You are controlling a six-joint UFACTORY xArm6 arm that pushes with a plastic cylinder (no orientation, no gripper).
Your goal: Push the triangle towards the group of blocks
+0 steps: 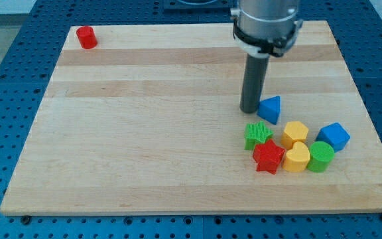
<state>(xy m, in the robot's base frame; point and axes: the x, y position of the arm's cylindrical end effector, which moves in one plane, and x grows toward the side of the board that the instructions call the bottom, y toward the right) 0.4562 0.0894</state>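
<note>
A blue triangle (270, 109) lies on the wooden board, just above a group of blocks at the view's lower right. The group holds a green star (258, 135), a red star (268, 157), a yellow hexagon (296, 133), a yellow heart (298, 158), a green cylinder (321, 156) and a blue cube (334, 136). My tip (250, 109) stands right at the triangle's left side, touching or nearly touching it. The triangle sits a short gap above the green star and yellow hexagon.
A red cylinder (86, 37) stands alone near the board's top left corner. The wooden board (144, 133) rests on a blue perforated table (5, 79). The arm's grey body (267, 23) hangs over the board's top edge.
</note>
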